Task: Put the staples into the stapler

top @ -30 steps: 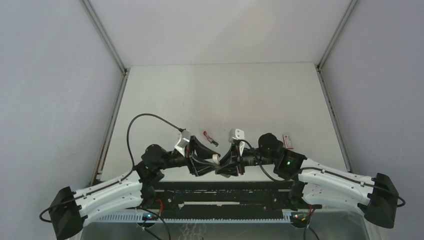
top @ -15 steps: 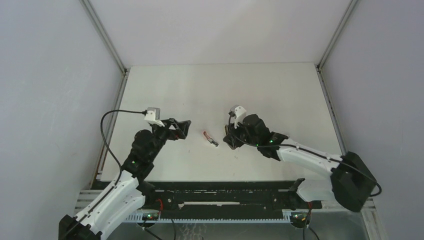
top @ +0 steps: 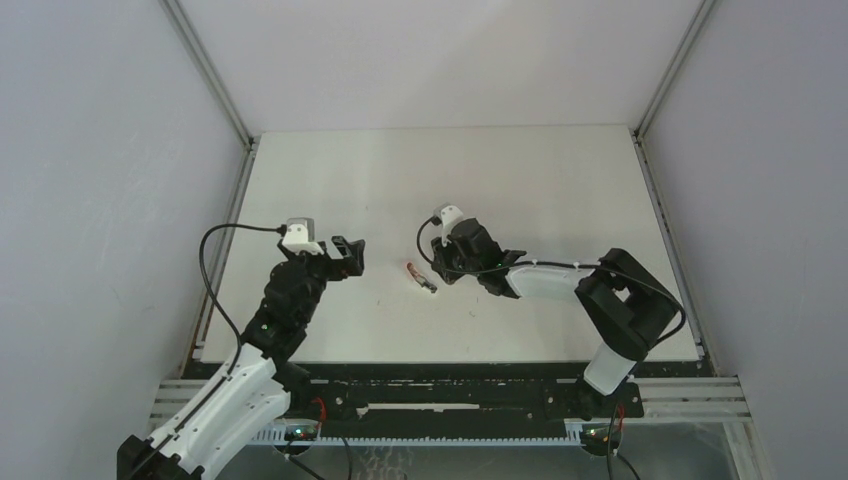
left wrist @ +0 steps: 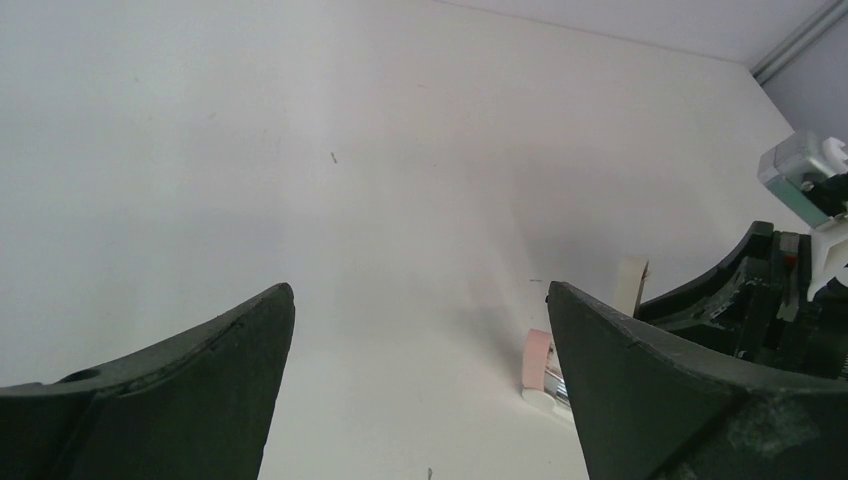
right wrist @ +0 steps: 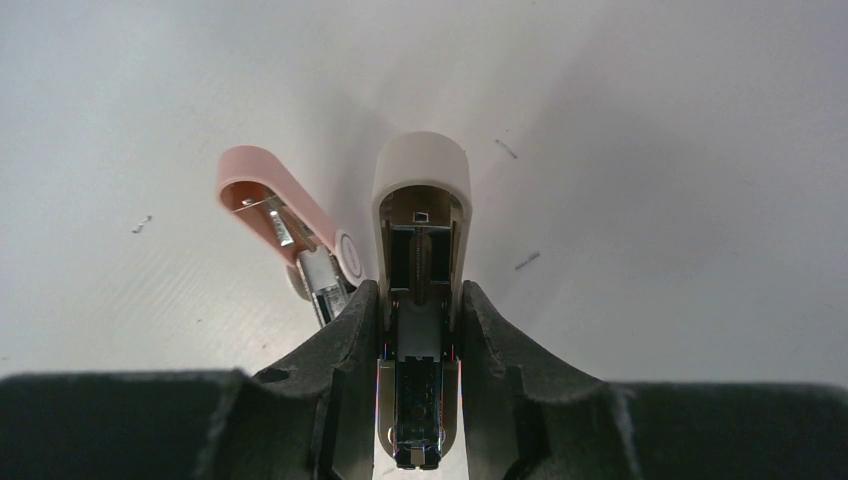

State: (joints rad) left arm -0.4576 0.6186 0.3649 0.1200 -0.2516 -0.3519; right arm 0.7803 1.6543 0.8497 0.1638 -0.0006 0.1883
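The pink stapler [top: 421,277] lies on the white table with its dark metallic end toward the near side. In the right wrist view it [right wrist: 285,225] lies just left of my fingers, angled. My right gripper [top: 442,270] is shut on a second stapler, cream-white with dark metal inside, that sticks out past my fingertips [right wrist: 420,300] beside the stapler. My left gripper [top: 350,255] is open and empty to the left of the stapler. Its view shows the stapler [left wrist: 537,358] by the right finger and the pale second stapler behind it.
Tiny loose metal bits [right wrist: 527,260] lie on the table near the stapler. Metal frame rails [top: 228,235] run along the table's left and right sides. The right arm [top: 620,300] lies across the right-centre of the table.
Both arms have unfolded from the near edge onto the table. The right gripper has moved toward the far side, close beside the stapler. The left gripper has moved well to the left. The stapler has not moved.
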